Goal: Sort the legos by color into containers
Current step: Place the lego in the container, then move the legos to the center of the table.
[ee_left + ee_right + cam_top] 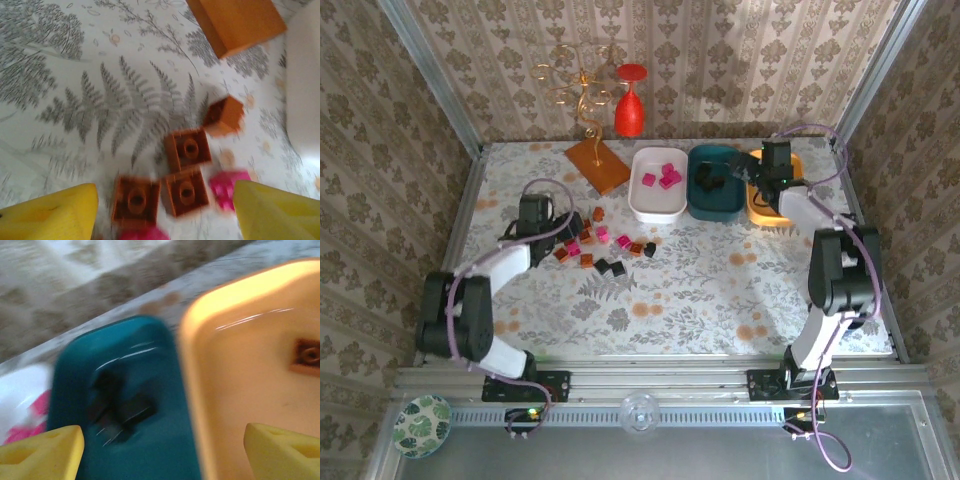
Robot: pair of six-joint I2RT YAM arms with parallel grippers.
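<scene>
While white tray (655, 212) holds pink legos (667, 178), teal tray (718, 210) holds black legos (709, 177).

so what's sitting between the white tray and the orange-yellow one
The dark teal tray, with black legos in it, sits between the white tray and the orange-yellow tray; the top view shows it.

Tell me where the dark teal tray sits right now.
In the top view the dark teal tray is at the far side, right of centre, between the white tray and the orange-yellow tray.
</scene>
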